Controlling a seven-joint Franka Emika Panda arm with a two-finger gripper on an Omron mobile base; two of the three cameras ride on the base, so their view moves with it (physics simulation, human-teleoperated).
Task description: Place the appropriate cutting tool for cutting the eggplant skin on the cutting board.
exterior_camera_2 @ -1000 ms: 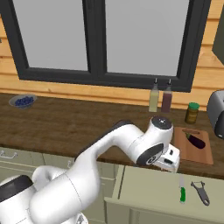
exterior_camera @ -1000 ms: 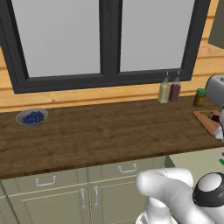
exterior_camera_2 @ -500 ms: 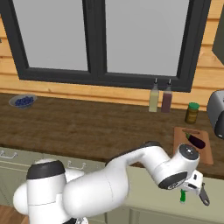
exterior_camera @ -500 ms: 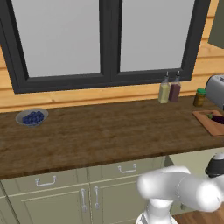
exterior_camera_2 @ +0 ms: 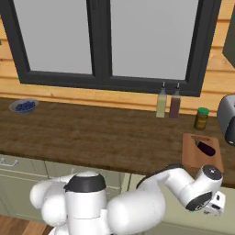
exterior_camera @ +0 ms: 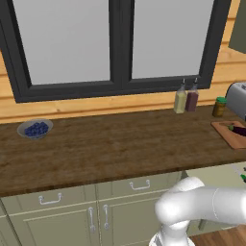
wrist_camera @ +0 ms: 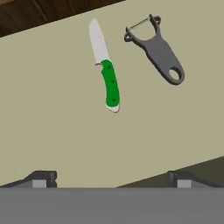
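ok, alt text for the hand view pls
Looking down on a pale beige surface, a green-handled knife lies beside a dark grey peeler, the two apart. The open gripper has its two dark fingertips at the bottom edge, holding nothing, and a strip of dark wood counter shows at top left.

Bare surface around knife (wrist_camera: pixel 107 70) and peeler (wrist_camera: pixel 158 51)

Matt grey metal peeler (wrist_camera: pixel 157 50)

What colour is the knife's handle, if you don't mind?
Green; the knife handle shows best in the hand view.
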